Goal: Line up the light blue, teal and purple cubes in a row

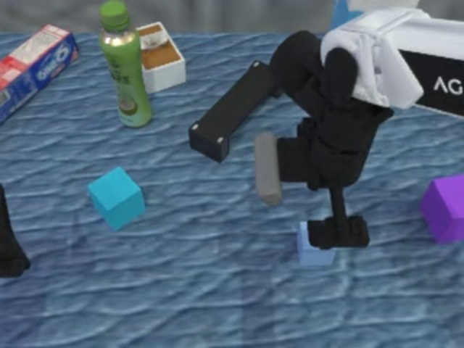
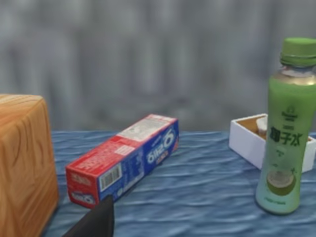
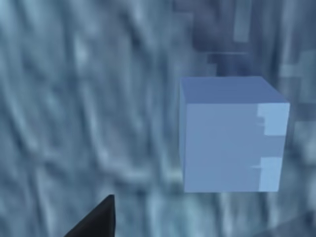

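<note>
Blue counter (image 1: 217, 290) — we're hovering our right tool (image 1: 338, 233) over the light blue cube (image 1: 313, 251), teal (image 1: 116, 197) and purple cube (image 1: 444, 208) sitting well apart — can't tell its finger state.

Right gripper (image 1: 338, 233) covers the top of the light blue cube (image 1: 313, 254), so jaw state is unreadable. Purple cube (image 1: 444, 208) is cropped at the right edge (top view). Left gripper (image 1: 10, 254) is mostly off-frame.

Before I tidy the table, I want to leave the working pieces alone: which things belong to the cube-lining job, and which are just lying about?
Job: light blue cube, under the right gripper; teal cube; purple cube.

Lying about: toothpaste box, green drink bottle, white tray, black bracket, wooden block.
</note>
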